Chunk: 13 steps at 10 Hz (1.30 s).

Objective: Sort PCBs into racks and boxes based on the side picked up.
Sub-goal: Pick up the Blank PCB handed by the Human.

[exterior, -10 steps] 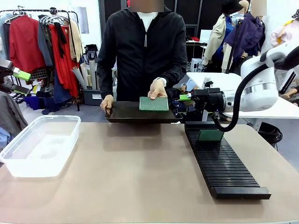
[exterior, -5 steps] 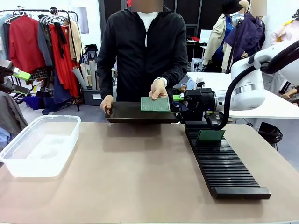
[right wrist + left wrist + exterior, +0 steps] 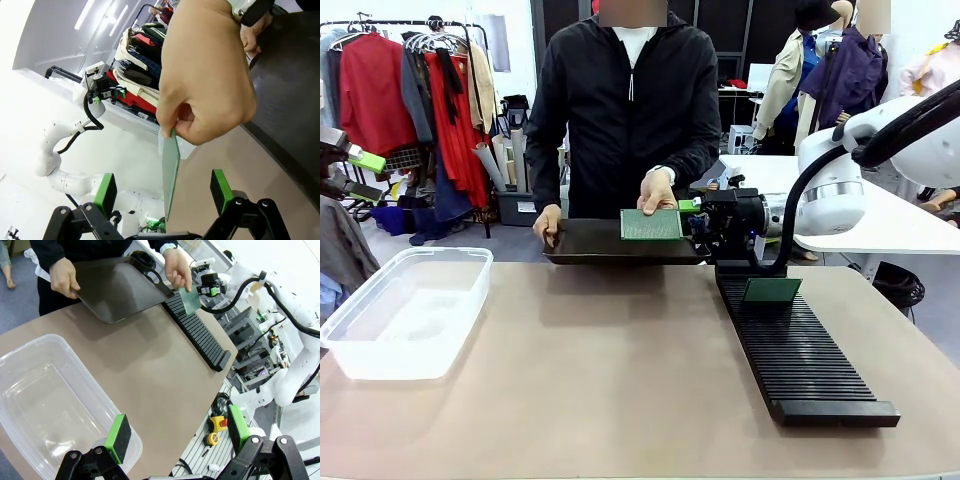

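The person's hand [image 3: 658, 190] holds a green PCB [image 3: 651, 224] upright over a dark tray [image 3: 590, 245]. My right gripper [image 3: 690, 213] is open at the board's right edge. In the right wrist view the PCB [image 3: 170, 175] stands edge-on between the spread green pads [image 3: 106, 192] of my right gripper [image 3: 163, 192], apart from both. A second PCB [image 3: 770, 290] stands in the far slots of the black rack [image 3: 800, 350]. The clear box [image 3: 405, 310] sits at the left. My left gripper [image 3: 178, 432] hangs open and empty above the box [image 3: 50, 400], at the far left edge [image 3: 360, 175].
The person stands at the far side and grips the tray's left rim with the other hand [image 3: 549, 222]. Bare brown tabletop [image 3: 620, 370] lies between box and rack. A clothes rail [image 3: 410, 90] and a white table stand behind.
My right gripper has slid left toward the held PCB, staying open. The person's hand, the tray and the left arm have hardly moved.
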### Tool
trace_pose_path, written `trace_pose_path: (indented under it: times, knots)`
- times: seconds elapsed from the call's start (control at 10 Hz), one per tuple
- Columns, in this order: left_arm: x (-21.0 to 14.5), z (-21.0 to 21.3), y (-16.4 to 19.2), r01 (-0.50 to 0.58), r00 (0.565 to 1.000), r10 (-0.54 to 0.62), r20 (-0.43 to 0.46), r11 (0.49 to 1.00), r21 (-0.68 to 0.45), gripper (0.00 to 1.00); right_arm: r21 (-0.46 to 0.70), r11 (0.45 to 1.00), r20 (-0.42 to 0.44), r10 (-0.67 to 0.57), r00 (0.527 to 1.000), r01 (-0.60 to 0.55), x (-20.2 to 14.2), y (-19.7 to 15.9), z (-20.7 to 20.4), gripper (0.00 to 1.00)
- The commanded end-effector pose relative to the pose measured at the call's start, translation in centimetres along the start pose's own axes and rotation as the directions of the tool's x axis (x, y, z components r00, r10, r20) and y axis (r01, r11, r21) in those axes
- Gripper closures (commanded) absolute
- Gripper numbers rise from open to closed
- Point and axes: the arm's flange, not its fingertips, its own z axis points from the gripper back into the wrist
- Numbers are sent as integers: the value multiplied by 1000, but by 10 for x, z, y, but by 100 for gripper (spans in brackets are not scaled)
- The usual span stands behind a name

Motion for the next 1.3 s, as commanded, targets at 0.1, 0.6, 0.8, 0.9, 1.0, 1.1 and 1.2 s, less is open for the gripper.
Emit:
trace_pose_path:
  times: [0.1, 0.6, 0.8, 0.9, 1.0, 1.1, 1.2]
  knots:
    - [0, 0, -2, 1, 1000, -1, 4, 1000, -7, 0, 25, 1000, 11, -1, 1000, 1, 15, -2, -12, 0]
    - [0, 0, -2, 1, 1000, -1, 4, 1000, -7, 0, 21, 1000, -8, -7, 1000, 8, 18, -4, -22, 4]
    - [0, 0, -2, 1, 1000, -1, 4, 1000, -7, 0, 23, 1000, -9, -1, 1000, 1, 19, -4, -23, 16]
    - [0, 0, -2, 1, 1000, -1, 4, 1000, -7, 0, 22, 1000, -6, -1, 1000, 1, 19, -4, -22, 30]
    - [0, 0, -2, 1, 1000, -1, 4, 1000, -7, 0, 21, 1000, -3, 1, 1000, -1, 19, -4, -21, 47]
    - [0, 0, -2, 1, 1000, -1, 4, 1000, -7, 0, 19, 1000, -2, -2, 1000, 2, 18, -5, -22, 64]
    - [0, 0, -2, 1, 1000, -1, 4, 1000, -7, 0, 15, 1000, -3, -5, 1000, 5, 18, -6, -23, 83]
